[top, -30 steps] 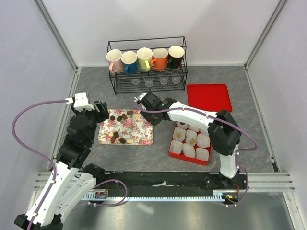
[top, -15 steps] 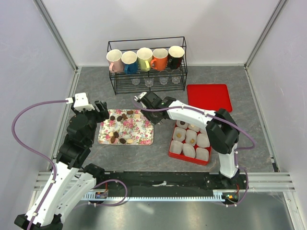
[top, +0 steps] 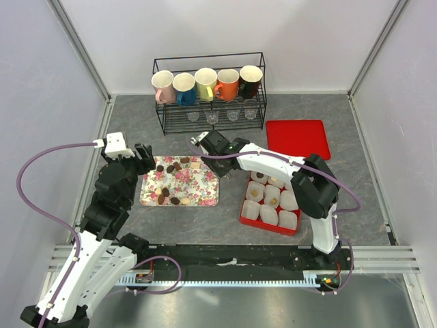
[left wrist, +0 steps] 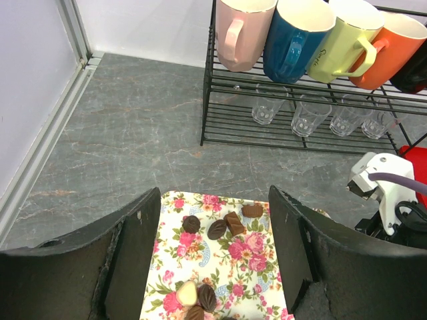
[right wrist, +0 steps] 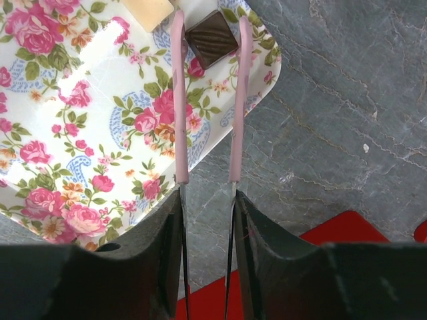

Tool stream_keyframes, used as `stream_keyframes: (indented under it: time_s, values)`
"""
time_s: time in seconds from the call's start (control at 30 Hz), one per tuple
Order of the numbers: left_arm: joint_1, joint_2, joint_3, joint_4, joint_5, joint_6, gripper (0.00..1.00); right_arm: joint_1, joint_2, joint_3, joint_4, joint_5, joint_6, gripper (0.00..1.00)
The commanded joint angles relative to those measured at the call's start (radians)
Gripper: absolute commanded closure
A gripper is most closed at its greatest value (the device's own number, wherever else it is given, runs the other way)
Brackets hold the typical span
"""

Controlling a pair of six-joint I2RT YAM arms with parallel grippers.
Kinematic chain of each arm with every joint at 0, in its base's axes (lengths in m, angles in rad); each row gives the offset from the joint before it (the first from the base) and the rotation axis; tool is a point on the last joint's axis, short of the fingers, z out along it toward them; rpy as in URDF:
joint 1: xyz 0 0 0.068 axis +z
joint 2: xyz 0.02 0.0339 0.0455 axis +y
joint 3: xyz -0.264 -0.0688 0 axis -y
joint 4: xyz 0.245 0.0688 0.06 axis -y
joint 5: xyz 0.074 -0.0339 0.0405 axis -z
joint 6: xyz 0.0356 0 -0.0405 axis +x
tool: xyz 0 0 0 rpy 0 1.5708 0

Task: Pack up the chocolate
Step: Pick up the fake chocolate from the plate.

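Our right gripper (right wrist: pixel 210 27) straddles a square chocolate (right wrist: pixel 211 39) at a corner of the tray (right wrist: pixel 100 173), fingers close on both sides. We can't tell if it's pinched yet. The left gripper (left wrist: pixel 213 200) hangs wide open and empty over the tray's other end. Other chocolates (left wrist: pixel 217 229) lie scattered on the tray, mid-tabletop (top: pixel 225 219).

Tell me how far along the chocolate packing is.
Done: at least two chocolates sit in paper cups in the red box. In hand: the right claw straddles a dark square chocolate at the floral tray's corner; whether it already pinches it is unclear. Left: many more chocolates lie on the tray and several cups are empty. The left claw hangs open at the tray's far left corner.
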Motion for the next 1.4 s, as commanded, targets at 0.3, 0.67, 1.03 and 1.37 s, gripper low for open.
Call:
stream_keyframes:
  time_s: [0.3,0.67,1.03,1.37]
  values:
    - [0.005,-0.008,-0.006,0.021,-0.004,-0.025,0.27,0.003,-0.156,-0.054,-0.006,-0.07,0.009,0.83]
    - [0.005,-0.01,-0.008,0.021,-0.006,-0.023,0.27,0.012,-0.28,-0.126,-0.021,-0.076,0.043,0.85]
    - [0.005,-0.021,-0.005,0.021,0.0,-0.025,0.27,0.009,-0.555,-0.313,-0.133,-0.008,0.147,0.87]
    - [0.005,-0.028,-0.006,0.021,-0.001,-0.025,0.27,-0.015,-0.793,-0.433,-0.415,0.047,0.329,0.86]
